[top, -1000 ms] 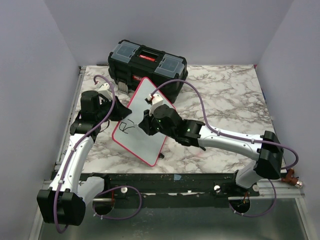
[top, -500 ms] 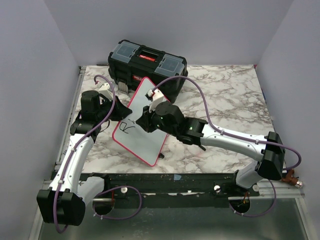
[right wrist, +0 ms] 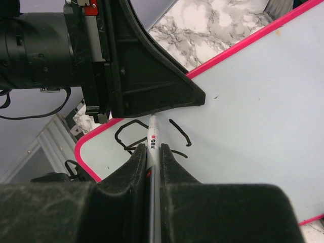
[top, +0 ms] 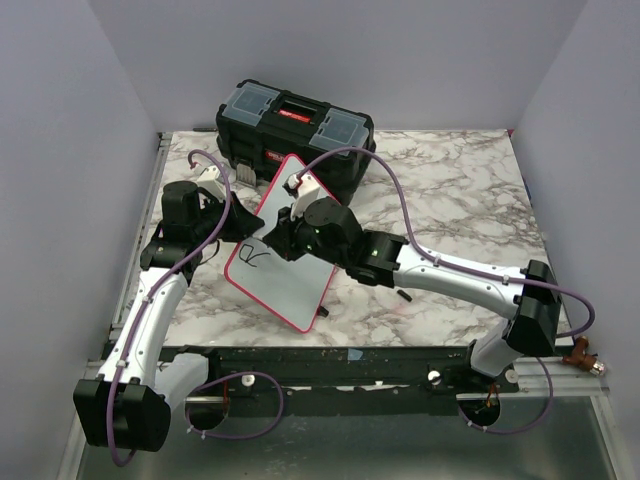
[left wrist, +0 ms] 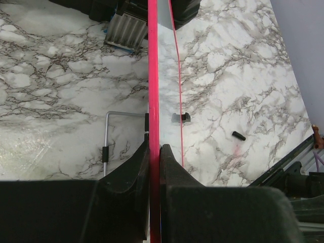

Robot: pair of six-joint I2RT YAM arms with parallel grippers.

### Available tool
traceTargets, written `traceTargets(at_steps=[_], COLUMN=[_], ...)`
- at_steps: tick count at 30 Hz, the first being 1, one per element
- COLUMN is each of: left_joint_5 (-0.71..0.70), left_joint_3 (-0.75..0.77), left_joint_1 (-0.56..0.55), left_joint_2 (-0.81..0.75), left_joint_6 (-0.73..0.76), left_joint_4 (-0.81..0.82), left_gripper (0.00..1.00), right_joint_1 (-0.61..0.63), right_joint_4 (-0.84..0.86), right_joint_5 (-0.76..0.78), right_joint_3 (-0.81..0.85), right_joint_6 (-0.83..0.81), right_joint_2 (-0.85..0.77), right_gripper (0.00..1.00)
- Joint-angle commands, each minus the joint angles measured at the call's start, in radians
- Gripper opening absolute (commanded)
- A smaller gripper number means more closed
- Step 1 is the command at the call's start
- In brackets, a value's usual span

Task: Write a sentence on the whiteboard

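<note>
The whiteboard (top: 292, 285) with its pink rim stands tilted over the table, and my left gripper (top: 238, 226) is shut on its left edge. Seen edge-on in the left wrist view, the rim (left wrist: 153, 76) runs straight between the left gripper's (left wrist: 154, 152) jaws. My right gripper (top: 282, 236) is shut on a thin marker (right wrist: 153, 144), whose tip touches the whiteboard (right wrist: 243, 101) just under the left finger (right wrist: 152, 86). A few black strokes of the sentence (right wrist: 126, 135) lie near the board's lower left corner (top: 255, 257). The right gripper (right wrist: 153, 149) holds the marker nearly level, pointing at the face.
A black toolbox (top: 295, 128) stands behind the board at the back of the marble table (top: 450, 190). A small black cap (left wrist: 238, 135) lies on the table to the right of the board, and a thin metal wire stand (left wrist: 107, 136) to its left.
The right gripper has moved up and left across the board with the marker. The left gripper has kept its hold on the board.
</note>
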Motion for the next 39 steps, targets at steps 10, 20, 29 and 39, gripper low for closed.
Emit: traceTargets(at_steps=[10, 20, 29, 39], left_joint_5=[-0.027, -0.030, -0.033, -0.036], left_joint_3=[-0.011, -0.011, -0.011, -0.011], left_joint_1=[-0.019, -0.019, -0.020, -0.021], left_joint_2=[-0.013, -0.015, -0.018, -0.018], left_joint_6=[0.091, 0.092, 0.092, 0.094], left_joint_4=[-0.013, -0.014, -0.013, -0.015], left_gripper=[0.00, 0.00, 0.00, 0.00], right_joint_1=[-0.003, -0.018, -0.025, -0.025], right_joint_4=[0.044, 0.035, 0.035, 0.024], right_joint_5=[-0.013, 0.042, 0.046, 0.051], right_joint_3=[0.014, -0.034, -0.027, -0.054], right_joint_6=[-0.006, -0.011, -0.017, -0.013], right_joint_2=[0.050, 0.031, 0.030, -0.022], right_gripper=[0.01, 0.01, 0.01, 0.01])
